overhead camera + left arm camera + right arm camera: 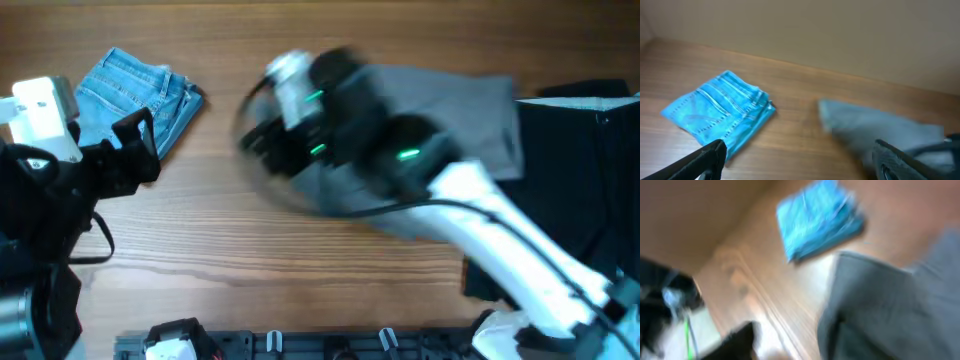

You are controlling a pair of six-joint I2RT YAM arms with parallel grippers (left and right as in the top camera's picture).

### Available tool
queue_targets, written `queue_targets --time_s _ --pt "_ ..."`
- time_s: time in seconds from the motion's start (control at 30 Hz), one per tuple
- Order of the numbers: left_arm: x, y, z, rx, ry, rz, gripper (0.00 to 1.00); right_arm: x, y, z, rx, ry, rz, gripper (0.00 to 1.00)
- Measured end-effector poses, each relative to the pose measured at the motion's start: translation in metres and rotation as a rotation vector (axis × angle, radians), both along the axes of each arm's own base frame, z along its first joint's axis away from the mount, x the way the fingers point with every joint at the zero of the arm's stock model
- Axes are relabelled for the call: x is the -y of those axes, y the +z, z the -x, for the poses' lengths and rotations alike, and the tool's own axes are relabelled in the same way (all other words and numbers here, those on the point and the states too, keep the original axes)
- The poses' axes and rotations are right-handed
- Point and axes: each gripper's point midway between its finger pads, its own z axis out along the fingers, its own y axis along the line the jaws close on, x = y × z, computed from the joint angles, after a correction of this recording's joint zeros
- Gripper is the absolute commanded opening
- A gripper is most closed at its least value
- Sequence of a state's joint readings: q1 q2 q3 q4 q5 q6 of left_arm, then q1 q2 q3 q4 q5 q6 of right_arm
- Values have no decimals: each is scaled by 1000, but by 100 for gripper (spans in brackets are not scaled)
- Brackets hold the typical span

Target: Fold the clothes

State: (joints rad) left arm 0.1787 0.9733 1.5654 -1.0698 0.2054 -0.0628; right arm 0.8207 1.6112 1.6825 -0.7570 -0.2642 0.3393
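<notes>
Plainly, left gripper [800, 150] gapes wide; blurred right gripper [262, 140], by grey shorts [480, 110], state unclear.

Wooden table [330, 255] viewed from above. Folded light-blue denim shorts [135, 92] lie at upper left. Grey shorts [465, 105] lie right of centre, their near side hidden beneath the right arm [500, 240], which reaches in from the lower right corner. The right gripper [262, 135] is too blurred to judge its jaws. The left gripper [140, 138] hovers high above the table. Black garments [585, 150] lie at the right edge, next to the grey shorts.
</notes>
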Motion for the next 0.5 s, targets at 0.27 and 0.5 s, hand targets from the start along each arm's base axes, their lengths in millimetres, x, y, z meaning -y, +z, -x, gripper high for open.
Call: queue_targets --time_s 0.27,0.5 --pt "16 -5 -7 -21 -63 -8 81 94 4 -60 46 -461 122 82" --pt "70 -113 -95 -378 -282 -40 12 255 45 -100 76 -895 85 81"
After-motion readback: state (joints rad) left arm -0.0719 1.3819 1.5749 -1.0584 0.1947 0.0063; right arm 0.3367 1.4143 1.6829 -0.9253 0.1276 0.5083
